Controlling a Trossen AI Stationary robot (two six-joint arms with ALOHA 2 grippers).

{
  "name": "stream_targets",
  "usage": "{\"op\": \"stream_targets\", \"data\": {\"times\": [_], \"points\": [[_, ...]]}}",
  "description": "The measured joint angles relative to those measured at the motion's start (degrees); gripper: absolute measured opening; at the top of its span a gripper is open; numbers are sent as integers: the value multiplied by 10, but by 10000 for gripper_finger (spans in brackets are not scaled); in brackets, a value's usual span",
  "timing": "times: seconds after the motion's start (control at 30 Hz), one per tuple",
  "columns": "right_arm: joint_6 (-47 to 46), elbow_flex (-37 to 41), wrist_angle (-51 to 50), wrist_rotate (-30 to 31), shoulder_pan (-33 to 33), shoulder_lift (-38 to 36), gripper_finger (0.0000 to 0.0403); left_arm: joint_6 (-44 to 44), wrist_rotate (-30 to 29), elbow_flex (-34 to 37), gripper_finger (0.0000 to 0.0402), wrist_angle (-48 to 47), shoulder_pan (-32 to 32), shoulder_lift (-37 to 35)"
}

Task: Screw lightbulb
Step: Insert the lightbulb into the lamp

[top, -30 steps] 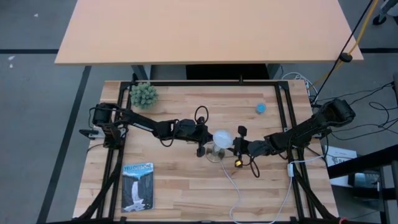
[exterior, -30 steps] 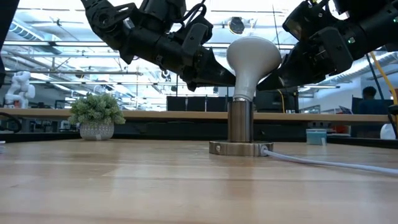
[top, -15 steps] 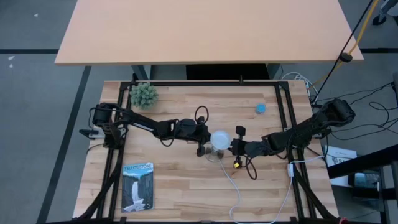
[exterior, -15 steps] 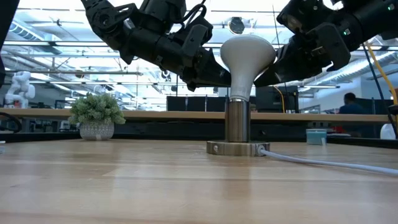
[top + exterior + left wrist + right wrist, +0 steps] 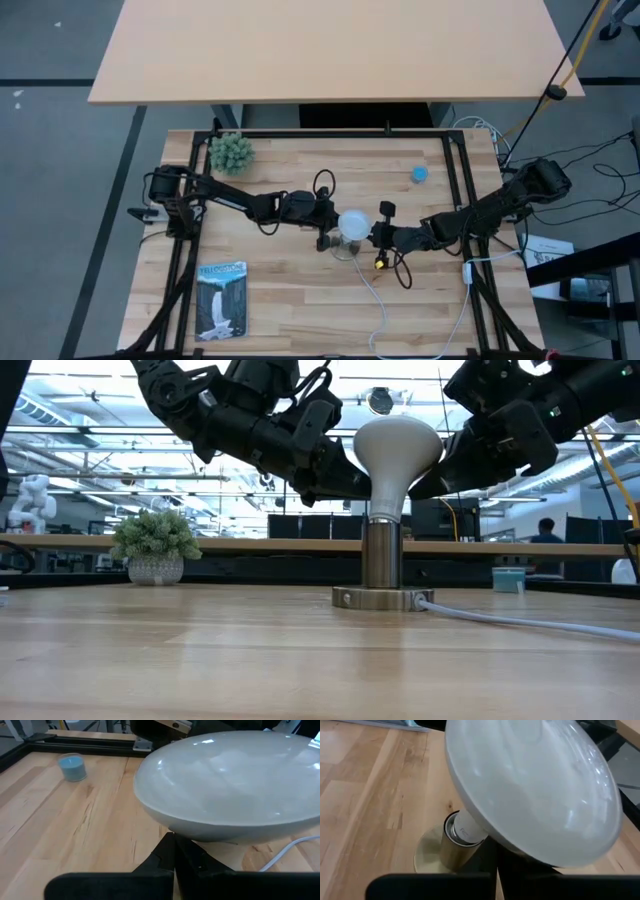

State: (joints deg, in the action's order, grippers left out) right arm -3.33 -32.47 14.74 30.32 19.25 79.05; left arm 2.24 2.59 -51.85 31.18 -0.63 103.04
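Observation:
The white lightbulb (image 5: 398,448) stands dome up, its narrow screw end (image 5: 463,832) in the metal socket post (image 5: 381,555). The post's round base (image 5: 380,598) rests on the wood table, and a white cord (image 5: 520,622) leads off it. In the high view the lightbulb (image 5: 352,224) is mid-table. My left gripper (image 5: 328,228) is shut at the bulb's left side, under the dome. My right gripper (image 5: 376,236) is shut at its right side, also under the dome. My left gripper's shut fingertips (image 5: 173,842) meet the bulb's cone-shaped body (image 5: 372,488) just below the dome. They come slanting down from the table's left side. The bulb stays upright in the socket. My right gripper's shut fingertips (image 5: 498,854) meet the cone-shaped body (image 5: 412,486) below the dome on the opposite side. They come slanting down from the table's right side. The dome hides the exact spot in the wrist view.
A small blue candle in a glass jar stands at the far right. A potted plant (image 5: 231,152) stands at the far left. A booklet (image 5: 221,300) lies at the near left. The cord (image 5: 375,300) runs toward the near edge.
My right gripper has moved a little toward the table's left, against the bulb. The bulb and its socket have shifted slightly left with it. My left gripper has kept still.

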Motion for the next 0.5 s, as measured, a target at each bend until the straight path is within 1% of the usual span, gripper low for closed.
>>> {"op": "stream_targets", "data": {"times": [0.5], "points": [[13, 0, 5, -2, 0, 0, 0, -13, 0, 0, 2, 0, -1, 0]]}}
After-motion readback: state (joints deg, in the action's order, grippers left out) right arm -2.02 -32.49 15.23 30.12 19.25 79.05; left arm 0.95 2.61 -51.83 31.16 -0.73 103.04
